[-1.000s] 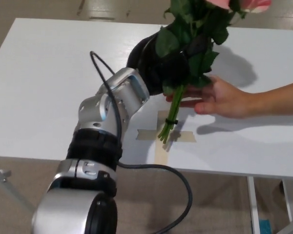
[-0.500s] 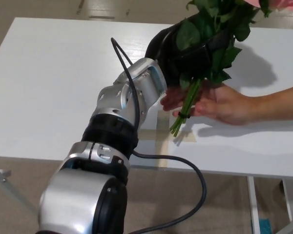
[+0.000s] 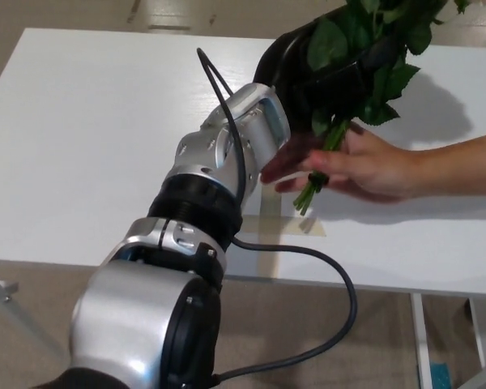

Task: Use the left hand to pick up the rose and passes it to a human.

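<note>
Left hand (image 3: 320, 69) is our only hand in view; it is raised above the middle of the white table (image 3: 81, 146), and its black fingers are closed around the leafy upper stems of the rose (image 3: 364, 57). We see green leaves spilling over and around the hand, and the top of the picture cuts off the flower head. The bundled stem ends (image 3: 312, 190) hang down below the hand, tilted toward the lower left, with a dark tie wrapped around them.

We note a person's hand (image 3: 364, 166) reaching in from the right edge, palm open and fingers extended toward our forearm. Its thumb crosses in front of the lower stems, with its fingers behind them, at the height of the tie; we cannot tell whether it touches them. Its shadow falls on the table beneath it.

Our silver left forearm (image 3: 227, 154) runs from the lower left up to the hand, with a black cable (image 3: 340, 284) looping off it. Strips of tape (image 3: 312, 227) lie on the table below the stem ends.
</note>
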### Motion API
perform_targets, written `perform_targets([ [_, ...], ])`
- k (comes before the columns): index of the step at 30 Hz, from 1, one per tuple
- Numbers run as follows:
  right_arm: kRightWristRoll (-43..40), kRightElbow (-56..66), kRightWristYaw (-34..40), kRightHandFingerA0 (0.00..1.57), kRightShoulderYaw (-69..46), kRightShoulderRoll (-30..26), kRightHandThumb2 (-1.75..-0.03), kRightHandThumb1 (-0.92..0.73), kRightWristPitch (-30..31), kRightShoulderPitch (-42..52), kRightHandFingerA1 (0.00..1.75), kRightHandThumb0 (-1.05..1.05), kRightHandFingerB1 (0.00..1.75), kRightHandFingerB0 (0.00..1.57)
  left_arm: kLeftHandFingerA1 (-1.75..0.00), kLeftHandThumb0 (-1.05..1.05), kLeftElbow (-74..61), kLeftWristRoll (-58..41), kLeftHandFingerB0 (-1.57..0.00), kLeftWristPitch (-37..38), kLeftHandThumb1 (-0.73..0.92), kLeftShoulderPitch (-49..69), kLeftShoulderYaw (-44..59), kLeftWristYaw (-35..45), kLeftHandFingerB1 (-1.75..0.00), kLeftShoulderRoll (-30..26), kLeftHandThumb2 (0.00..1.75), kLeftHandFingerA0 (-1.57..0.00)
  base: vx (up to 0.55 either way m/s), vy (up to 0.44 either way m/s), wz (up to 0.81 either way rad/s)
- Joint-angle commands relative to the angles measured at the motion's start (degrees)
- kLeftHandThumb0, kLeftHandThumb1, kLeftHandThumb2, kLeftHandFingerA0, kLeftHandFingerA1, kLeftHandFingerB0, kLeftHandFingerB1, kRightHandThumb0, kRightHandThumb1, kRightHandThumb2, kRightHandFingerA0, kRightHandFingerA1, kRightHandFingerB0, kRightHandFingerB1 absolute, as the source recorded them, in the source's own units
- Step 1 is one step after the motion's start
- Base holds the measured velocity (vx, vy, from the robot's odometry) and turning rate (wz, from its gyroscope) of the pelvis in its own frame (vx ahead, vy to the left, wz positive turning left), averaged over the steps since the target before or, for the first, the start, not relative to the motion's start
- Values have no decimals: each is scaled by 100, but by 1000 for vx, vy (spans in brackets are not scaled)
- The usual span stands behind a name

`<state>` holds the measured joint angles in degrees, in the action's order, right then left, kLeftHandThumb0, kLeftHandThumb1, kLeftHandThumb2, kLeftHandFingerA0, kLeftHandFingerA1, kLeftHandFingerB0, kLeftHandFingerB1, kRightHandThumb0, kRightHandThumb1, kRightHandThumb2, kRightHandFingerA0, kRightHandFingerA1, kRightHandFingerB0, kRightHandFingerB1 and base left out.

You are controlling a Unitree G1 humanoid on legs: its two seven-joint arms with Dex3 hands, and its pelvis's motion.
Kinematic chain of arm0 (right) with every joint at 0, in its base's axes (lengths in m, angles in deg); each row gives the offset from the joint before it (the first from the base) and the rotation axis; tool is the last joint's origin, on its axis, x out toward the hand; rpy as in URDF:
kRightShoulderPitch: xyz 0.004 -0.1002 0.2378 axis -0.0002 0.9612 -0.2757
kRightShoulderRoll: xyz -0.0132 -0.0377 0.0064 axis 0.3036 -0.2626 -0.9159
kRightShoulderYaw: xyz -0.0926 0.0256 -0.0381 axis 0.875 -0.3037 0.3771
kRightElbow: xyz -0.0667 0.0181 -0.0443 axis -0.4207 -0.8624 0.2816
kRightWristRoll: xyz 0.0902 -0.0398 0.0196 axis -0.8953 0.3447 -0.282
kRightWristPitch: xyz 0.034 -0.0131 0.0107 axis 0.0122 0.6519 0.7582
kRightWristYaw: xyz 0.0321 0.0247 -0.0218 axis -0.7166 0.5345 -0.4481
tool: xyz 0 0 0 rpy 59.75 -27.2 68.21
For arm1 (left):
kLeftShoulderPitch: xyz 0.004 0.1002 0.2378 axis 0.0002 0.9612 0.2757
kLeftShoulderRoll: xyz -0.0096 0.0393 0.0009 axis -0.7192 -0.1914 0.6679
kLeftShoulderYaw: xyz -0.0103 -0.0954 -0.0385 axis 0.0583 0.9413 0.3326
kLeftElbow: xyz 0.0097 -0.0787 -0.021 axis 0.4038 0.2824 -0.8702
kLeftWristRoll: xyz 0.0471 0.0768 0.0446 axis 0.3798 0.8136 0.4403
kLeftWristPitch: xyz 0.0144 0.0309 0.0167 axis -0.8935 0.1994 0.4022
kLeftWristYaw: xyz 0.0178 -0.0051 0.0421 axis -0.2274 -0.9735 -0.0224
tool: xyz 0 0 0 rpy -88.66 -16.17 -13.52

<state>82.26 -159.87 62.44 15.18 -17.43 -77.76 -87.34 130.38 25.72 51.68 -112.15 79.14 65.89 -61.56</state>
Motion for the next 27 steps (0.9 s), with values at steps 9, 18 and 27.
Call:
perform_targets([
  [9,72,-19,60,75,63,85,-59,-65,26,187,49,-37,44,61,-138,-11,21,69,-76,148,85,197,-60,238,-100,490,70,-82,0,0,0],
  [18,114,-22,56,74,158,84,-59,-65,28,235,48,-37,43,60,-138,-10,-40,84,-76,84,85,395,-100,266,-99,467,71,-83,0,0,0],
  [27,114,-3,64,74,186,82,-59,-65,2,228,48,-38,43,60,0,-71,-63,515,0,-248,44,340,-812,1055,0,3,54,0,0,0,0],
])
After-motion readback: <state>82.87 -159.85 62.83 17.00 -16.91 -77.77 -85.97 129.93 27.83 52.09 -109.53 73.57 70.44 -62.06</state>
